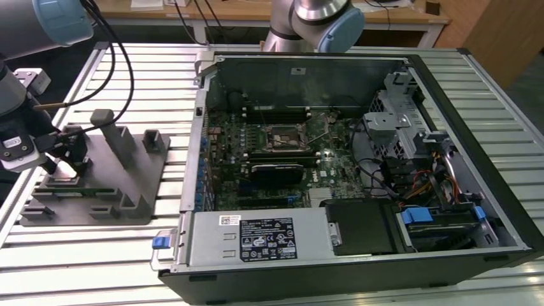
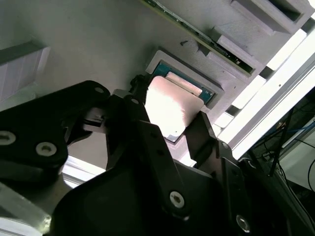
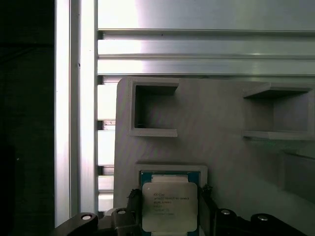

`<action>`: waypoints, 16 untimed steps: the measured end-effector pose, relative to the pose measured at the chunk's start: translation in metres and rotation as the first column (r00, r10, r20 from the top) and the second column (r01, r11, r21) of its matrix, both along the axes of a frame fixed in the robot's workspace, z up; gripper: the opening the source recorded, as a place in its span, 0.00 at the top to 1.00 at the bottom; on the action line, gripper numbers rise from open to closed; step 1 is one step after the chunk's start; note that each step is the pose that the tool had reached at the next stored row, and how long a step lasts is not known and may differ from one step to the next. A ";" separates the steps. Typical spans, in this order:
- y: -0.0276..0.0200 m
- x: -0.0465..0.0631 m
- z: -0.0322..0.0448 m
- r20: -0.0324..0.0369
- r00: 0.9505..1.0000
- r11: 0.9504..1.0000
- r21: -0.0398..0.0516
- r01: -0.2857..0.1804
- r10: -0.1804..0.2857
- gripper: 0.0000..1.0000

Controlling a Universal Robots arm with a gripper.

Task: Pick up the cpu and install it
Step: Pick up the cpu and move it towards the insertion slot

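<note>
The cpu [image 3: 170,206] carries several lines of small dark print on its silver lid, clearest in the first wrist view. A black label with dense white print and symbols sits on the power supply [image 1: 264,239] in the open computer case [image 1: 476,95].

The arm [image 1: 17,95] reaches down at the exterior view's left, with the gripper [image 1: 64,167] low over a grey holder block [image 1: 127,191]. In both wrist views its black fingers [image 3: 134,209] stand at two opposite edges of the cpu, not yet gripping it at a blue-rimmed recess [image 3: 147,174] in the block. I cannot tell whether the chip is off its seat.

The block and case rest on a slatted aluminium table [image 1: 127,70]. The motherboard [image 1: 332,162] lies inside the case, its socket [image 1: 285,137] bare. A wooden desk [image 1: 255,13] stands behind.
</note>
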State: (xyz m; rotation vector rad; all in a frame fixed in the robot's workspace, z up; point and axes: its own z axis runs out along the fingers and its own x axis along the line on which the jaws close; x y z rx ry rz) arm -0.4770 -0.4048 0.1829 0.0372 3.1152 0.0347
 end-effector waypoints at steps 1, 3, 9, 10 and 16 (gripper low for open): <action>0.0000 0.000 0.0000 0.000 1.000 1.000 0.000 0.000 0.000 0.45; 0.0000 0.000 0.0000 0.000 1.000 1.000 0.000 0.000 0.000 0.45; 0.0000 0.000 0.0000 0.000 1.000 1.000 0.000 0.000 0.000 0.45; 0.0000 0.000 0.0009 0.001 1.000 1.000 0.000 0.000 0.000 0.45; 0.0000 0.000 0.0100 0.000 1.000 1.000 0.000 0.000 0.000 0.45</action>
